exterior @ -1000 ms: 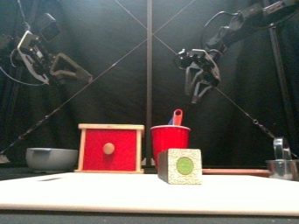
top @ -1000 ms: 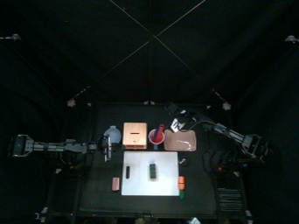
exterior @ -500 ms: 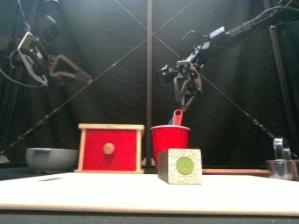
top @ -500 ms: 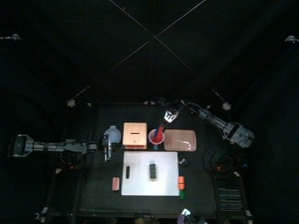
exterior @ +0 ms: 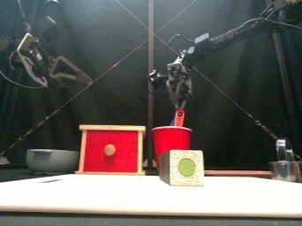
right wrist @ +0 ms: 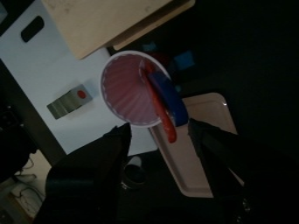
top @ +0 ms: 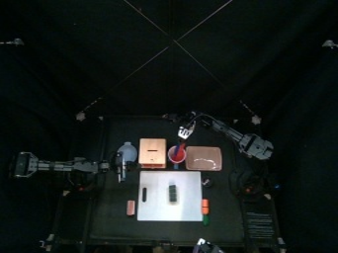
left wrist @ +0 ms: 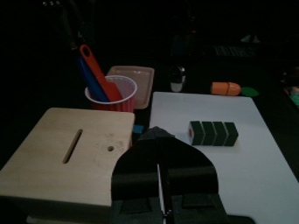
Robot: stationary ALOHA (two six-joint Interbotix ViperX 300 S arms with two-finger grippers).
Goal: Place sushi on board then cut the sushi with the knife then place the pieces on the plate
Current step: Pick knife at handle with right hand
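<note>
Top view: the sushi roll lies on the white cutting board, so the first step reads as done; the right gripper hangs over the red cup, which stands between the wooden box and the pink tray; judged purpose, fetching a knife; the left gripper waits at the board's left edge, clear of the work.

Front view: the right gripper is above the cup and apart from the red knife, whose handle juts from it; nothing is gripped.

Left wrist view: the left jaws appear pressed together on nothing; they face the roll, probably posted there to steady it for the cut.

Right wrist view: the right jaws stand spread, with the cup's mouth seen between them; the blue knife and the red knife lean on the rim, handles up, offering a grip from above; the descent should straddle one handle only; catching both, or the rim, could tip the cup.
</note>
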